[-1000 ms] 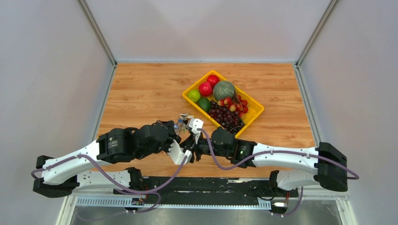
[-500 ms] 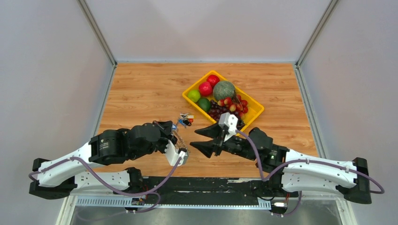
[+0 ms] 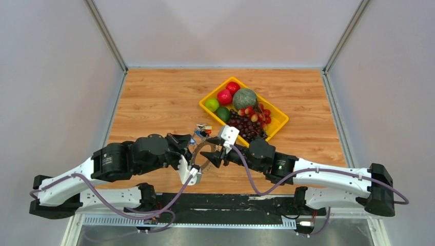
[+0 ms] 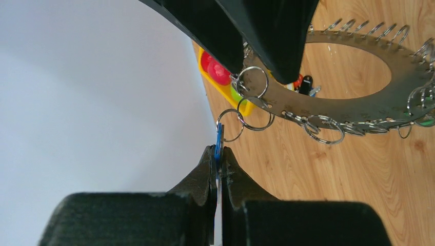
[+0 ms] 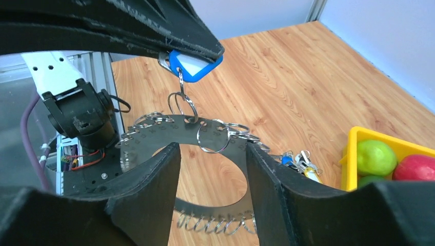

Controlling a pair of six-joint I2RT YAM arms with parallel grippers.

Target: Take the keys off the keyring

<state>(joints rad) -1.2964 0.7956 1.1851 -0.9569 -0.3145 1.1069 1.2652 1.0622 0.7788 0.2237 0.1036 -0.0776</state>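
Observation:
The keyring (image 4: 359,105) is a wide flat grey metal ring with small wire rings along its edge, hanging tilted above the table. My left gripper (image 4: 219,151) is shut on a blue-headed key (image 4: 219,138) that hangs from it by two linked wire rings. From the right wrist, that blue key (image 5: 195,66) shows pinched at the top, with the keyring (image 5: 154,136) below. My right gripper (image 5: 213,154) is open, one finger on each side of the keyring's upper rim, not touching it. In the top view the left gripper (image 3: 191,146) and right gripper (image 3: 208,155) meet tip to tip.
A small loose cluster of coloured keys (image 3: 203,129) lies on the wood just beyond the grippers. A yellow tray (image 3: 283,120) with a melon, apples, limes and grapes stands at the back right. White walls close in the wooden table on three sides.
The right gripper pulled away to the right half a second ago, then came back left and now straddles the keyring. The left arm drew back slightly, still holding the blue key.

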